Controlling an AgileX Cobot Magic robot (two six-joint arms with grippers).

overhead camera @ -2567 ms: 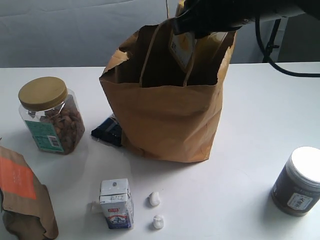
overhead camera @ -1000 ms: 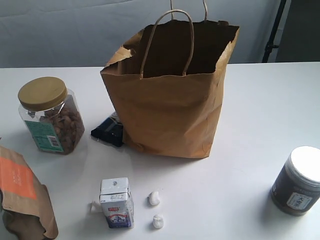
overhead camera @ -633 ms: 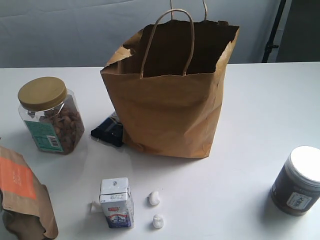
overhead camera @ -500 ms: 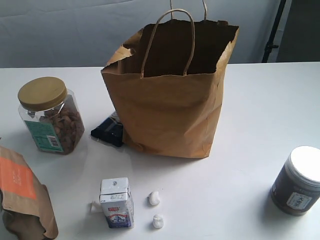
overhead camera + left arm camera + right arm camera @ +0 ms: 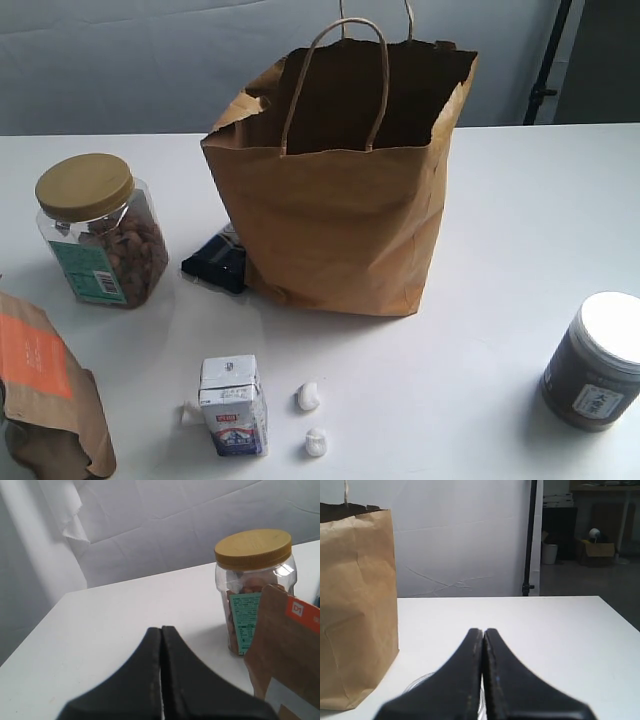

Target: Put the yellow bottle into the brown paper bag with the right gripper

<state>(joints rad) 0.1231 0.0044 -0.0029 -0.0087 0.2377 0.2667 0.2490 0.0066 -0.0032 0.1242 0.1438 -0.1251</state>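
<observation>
The brown paper bag (image 5: 335, 190) stands upright and open at the table's middle, its loop handles up. Its side wall also shows in the right wrist view as the brown paper bag (image 5: 355, 605). The yellow bottle is hidden; the bag's dark inside shows nothing of it. Neither arm appears in the exterior view. My right gripper (image 5: 483, 630) is shut with nothing between its fingers, high over the table beside the bag. My left gripper (image 5: 161, 628) is shut and empty too, near the nut jar.
A gold-lidded nut jar (image 5: 98, 232) and an orange-labelled brown pouch (image 5: 45, 395) sit at the left. A dark packet (image 5: 217, 262) lies by the bag's base. A small milk carton (image 5: 232, 405), two white bits (image 5: 309, 397) and a dark white-lidded jar (image 5: 597, 362) stand in front.
The right arm, which held the yellow bottle over the bag's mouth 2.6 s ago, has left the exterior view. The bottle no longer shows. Nothing has moved in the last second.
</observation>
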